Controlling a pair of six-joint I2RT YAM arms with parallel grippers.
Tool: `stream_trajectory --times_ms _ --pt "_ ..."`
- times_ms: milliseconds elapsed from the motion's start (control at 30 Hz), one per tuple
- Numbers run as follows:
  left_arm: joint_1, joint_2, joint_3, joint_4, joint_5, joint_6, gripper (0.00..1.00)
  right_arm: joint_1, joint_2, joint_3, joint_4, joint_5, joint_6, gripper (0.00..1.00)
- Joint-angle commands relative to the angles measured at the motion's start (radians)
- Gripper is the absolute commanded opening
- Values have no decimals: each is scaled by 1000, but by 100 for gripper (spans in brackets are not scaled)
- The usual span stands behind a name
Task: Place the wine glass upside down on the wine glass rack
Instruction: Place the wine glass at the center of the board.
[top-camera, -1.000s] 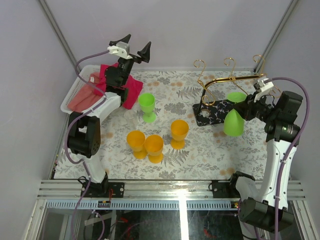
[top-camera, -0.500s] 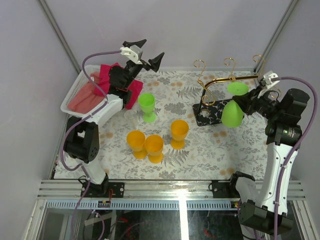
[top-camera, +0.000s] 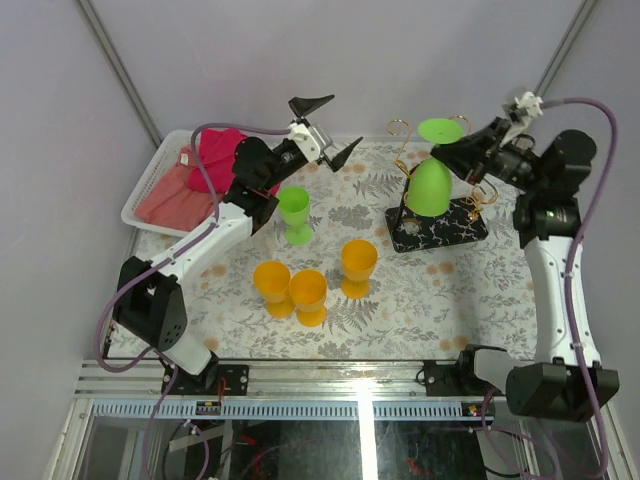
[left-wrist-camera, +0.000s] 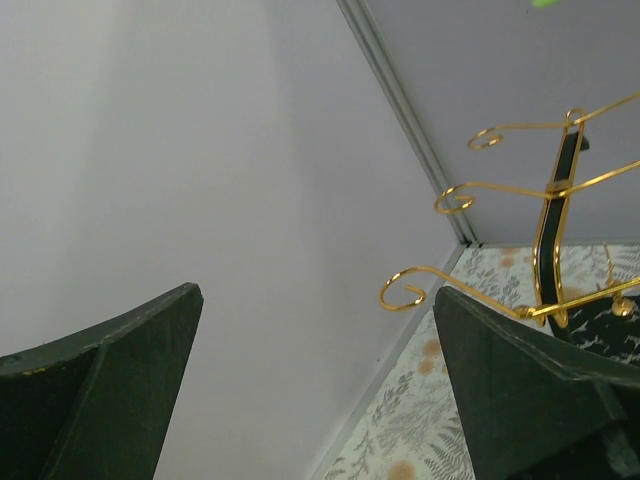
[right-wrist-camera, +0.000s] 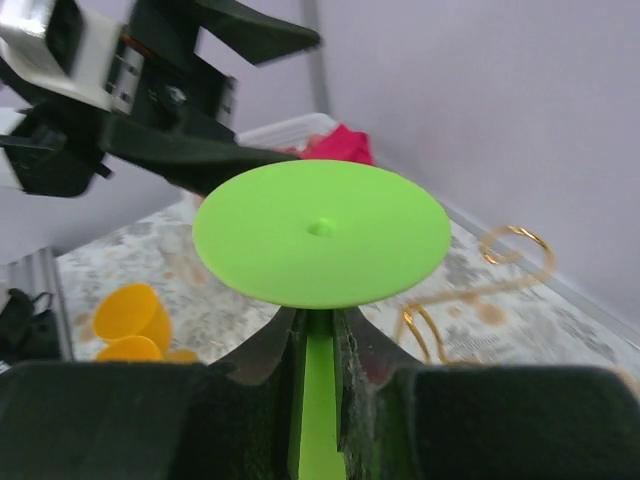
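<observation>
Wine glass (top-camera: 432, 185), green plastic, one item: clamped at the stem by the right jaws, which close narrowly round it just under the foot, as the right wrist view shows. It is carried upside down, flat round foot uppermost and bowl mouth facing the desk (top-camera: 400, 295), with its long axis close to upright and leaning a little. It hangs in the air, clear of the desk, over the black white-veined base of the wine glass rack (top-camera: 458, 228). From above, the foot appears to sit among the rack's curled gold wire arms, near the pole; whether foot and wire touch cannot be told. The right arm (top-camera: 548, 190) reaches in from the rack's right side, so the rack lies straight ahead of and below its jaws. My judgement is that what remains is to slide the stem between a pair of wires until the foot rests on them, and a slight misalignment could knock the foot against a curl. The left jaws stand wide apart with nothing in them, raised on the left arm (top-camera: 215, 225) above a green goblet (top-camera: 293, 212), pointing toward the rack but well apart from it. Also present are three orange goblets (top-camera: 305, 285) grouped mid-desk, and a white basket (top-camera: 140, 195) of red cloths in the far left corner.
</observation>
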Motion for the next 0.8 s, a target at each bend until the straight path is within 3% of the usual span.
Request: stream_trajectory --times_ms 0,300,767 --pt "-9 -29 -34 -52 -20 126 100 146 80 133 3 20 30 0" --pt "-35 -88 -95 -49 -32 184 100 287 213 223 -15 20 90 0" --pt "-61 -152 -118 -60 -38 214 100 375 309 241 -87 45 43 0"
